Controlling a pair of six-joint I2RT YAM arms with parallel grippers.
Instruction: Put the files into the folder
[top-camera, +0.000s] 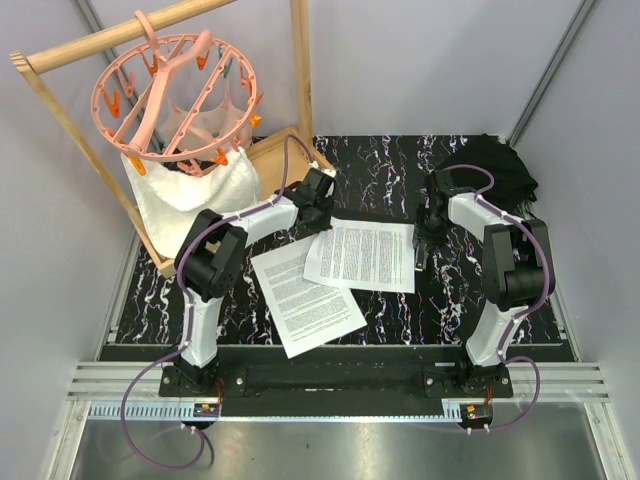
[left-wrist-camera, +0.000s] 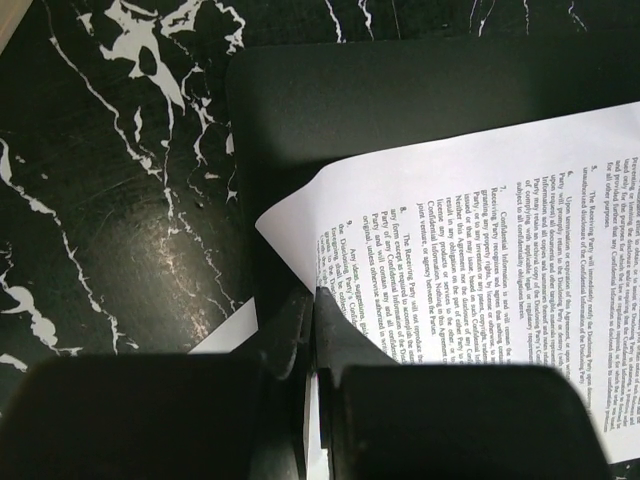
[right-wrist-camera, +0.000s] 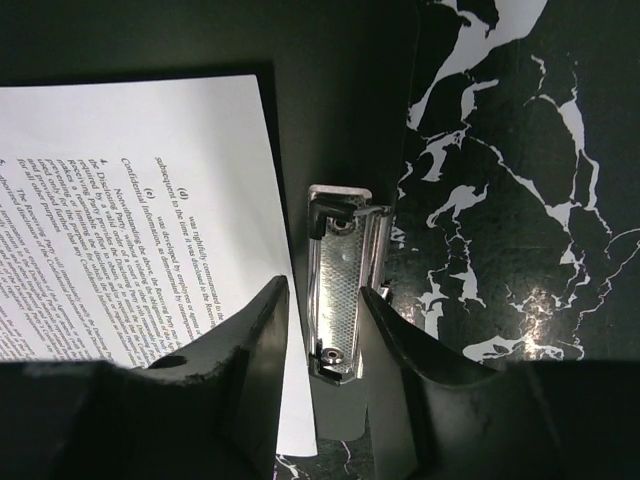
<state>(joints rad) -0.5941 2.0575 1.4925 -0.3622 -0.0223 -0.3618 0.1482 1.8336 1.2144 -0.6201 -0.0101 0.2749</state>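
One printed sheet of the files lies on the black folder, slightly askew. A second sheet lies on the table to the front left, partly under the first. My left gripper is shut on the first sheet's far left edge; in the top view the left gripper stands at that corner. My right gripper is open and straddles the folder's silver clip at the sheet's right edge; the clip's far end is lifted. In the top view the right gripper stands over the clip.
A wooden rack with a pink peg hanger and a white cloth stands at the back left. A lumpy black fabric bundle lies at the back right. The table is black marble-patterned.
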